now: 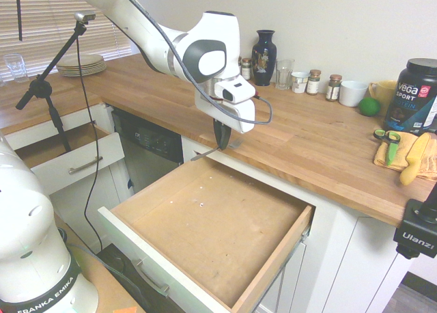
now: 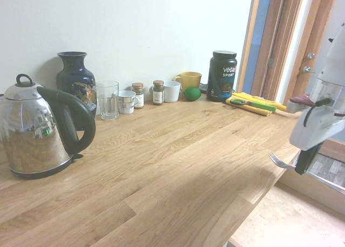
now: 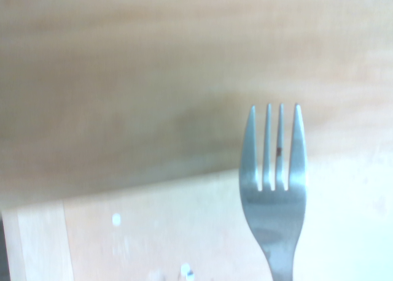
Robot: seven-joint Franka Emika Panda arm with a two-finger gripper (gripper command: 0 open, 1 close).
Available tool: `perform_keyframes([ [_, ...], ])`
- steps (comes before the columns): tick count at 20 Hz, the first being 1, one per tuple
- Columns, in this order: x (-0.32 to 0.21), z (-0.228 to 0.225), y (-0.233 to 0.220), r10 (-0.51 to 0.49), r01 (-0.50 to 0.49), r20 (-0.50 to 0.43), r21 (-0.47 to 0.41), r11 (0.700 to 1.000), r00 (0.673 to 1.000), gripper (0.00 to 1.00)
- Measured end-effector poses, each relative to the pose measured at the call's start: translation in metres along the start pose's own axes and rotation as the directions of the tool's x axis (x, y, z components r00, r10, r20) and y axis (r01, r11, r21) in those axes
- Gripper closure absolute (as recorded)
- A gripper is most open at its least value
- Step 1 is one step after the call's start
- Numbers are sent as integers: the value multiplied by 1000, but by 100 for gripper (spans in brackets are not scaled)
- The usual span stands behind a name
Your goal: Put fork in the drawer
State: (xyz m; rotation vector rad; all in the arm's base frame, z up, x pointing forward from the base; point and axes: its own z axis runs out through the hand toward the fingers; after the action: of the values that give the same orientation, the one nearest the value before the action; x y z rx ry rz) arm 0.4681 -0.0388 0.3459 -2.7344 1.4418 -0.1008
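Observation:
My gripper (image 1: 222, 141) hangs at the counter's front edge, above the back of the open drawer (image 1: 273, 255), and is shut on the fork (image 1: 205, 152). The slim silver fork lies roughly level, handle poking out over the drawer's brown bottom. In the second exterior view the fork (image 2: 281, 161) shows its tines just over the counter edge beside the gripper (image 2: 305, 162). The wrist view shows the fork (image 3: 274, 189) close up, tines over the wooden edge.
A smaller white drawer (image 1: 75, 164) stands open at left. On the counter (image 1: 307, 139) sit green-handled scissors (image 1: 386, 138) on a yellow cloth, a protein tub (image 1: 414, 94), a lime, cups, spice jars, a vase (image 1: 263, 57), and a kettle (image 2: 38, 131).

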Motion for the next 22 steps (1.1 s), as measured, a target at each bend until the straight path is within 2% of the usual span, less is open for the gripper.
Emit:
perform_keyframes([
  [13, -36, 30, 56, -8, 8, 16, -17, 1000, 1000, 100],
  [22, -38, 77, 73, 1, -1, 13, 3, 1000, 1000, 100],
])
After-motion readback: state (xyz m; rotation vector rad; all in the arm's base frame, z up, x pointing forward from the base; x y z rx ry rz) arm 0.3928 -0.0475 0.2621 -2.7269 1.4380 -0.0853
